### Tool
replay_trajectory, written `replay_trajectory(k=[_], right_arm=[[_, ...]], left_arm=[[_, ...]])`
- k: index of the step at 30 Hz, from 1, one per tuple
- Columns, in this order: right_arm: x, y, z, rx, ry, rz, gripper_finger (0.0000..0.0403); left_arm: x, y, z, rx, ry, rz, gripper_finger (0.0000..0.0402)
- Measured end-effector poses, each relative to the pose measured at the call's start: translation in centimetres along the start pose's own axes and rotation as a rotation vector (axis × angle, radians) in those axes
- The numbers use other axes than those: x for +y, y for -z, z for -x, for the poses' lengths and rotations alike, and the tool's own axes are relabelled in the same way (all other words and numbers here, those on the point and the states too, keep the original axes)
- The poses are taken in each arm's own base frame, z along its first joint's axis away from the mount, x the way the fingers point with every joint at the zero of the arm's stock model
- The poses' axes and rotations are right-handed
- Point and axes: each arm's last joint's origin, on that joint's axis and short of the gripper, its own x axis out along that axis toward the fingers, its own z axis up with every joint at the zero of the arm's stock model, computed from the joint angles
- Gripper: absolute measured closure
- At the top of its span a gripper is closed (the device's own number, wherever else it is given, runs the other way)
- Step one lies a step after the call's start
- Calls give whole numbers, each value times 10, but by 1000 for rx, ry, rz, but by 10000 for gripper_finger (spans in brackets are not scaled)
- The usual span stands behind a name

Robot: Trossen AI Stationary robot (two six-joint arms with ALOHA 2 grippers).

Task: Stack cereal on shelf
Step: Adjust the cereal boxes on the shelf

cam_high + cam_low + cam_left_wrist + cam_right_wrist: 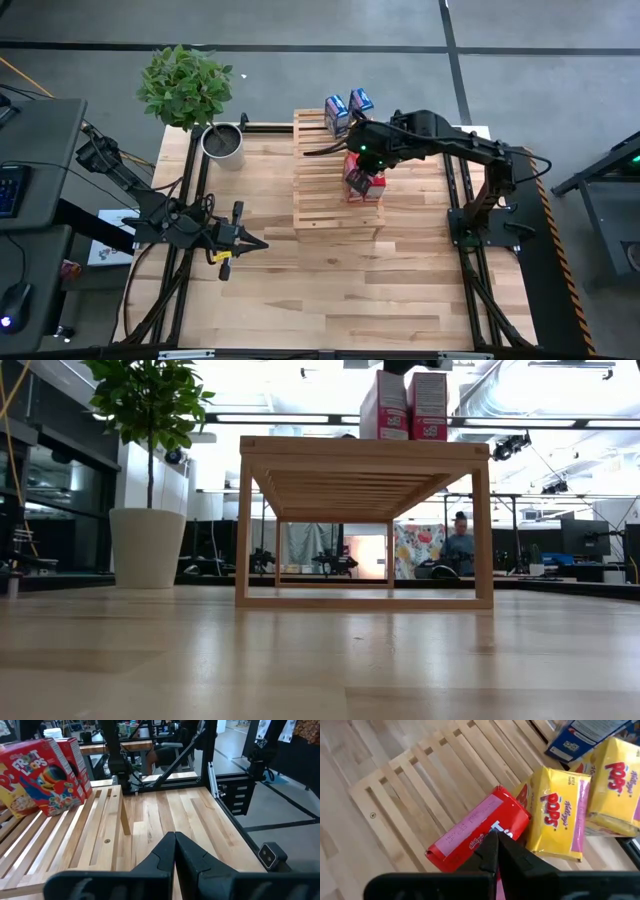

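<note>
the right pincer [496, 839] hangs just over the red boxes [479, 834] on top of the shelf [415, 785], its fingers pressed together with nothing between them, so it reads as clenched and empty. the step in hand looks like settling a red box among the others. to do it well, i judge the pincer should lift straight up, so it does not drag a box over the slat gaps, and any nudge should be square against the yellow boxes [560, 817] beside it.

the left pincer [243, 243] waits over the tabletop [330, 290] at centre left of the high view, also clenched on nothing.

the high view puts the red boxes [362, 178] at the middle of the frame, on the right side of the shelf, and two blue boxes [347, 108] at its upper end. the right wrist view alone shows the yellow boxes clearly, which the arm hides from above. the low view shows the red pair [406, 406] standing upright at the top centre of the frame, and a person far behind.
</note>
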Motion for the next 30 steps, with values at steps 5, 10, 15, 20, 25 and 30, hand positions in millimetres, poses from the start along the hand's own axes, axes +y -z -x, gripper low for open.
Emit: replay_trajectory(k=[5,10,15,20,25,30], right_arm=[[4,2,1,4,-19,2,403],[13,1,3,-25,-68,28,403],[7,3,12,-69,-24,14,403],[-10,5,12,-41,109,-65,403],[-17,5,10,-17,126,-104,403],[-17,5,10,-6,108,-108,403]], left_arm=[[0,0,0,0,0,0,401],[0,0,0,0,0,0,401],[0,0,0,0,0,1,401],[0,0,0,0,0,8,401],[0,0,0,1,-1,8,401],[0,0,0,1,-1,8,401]])
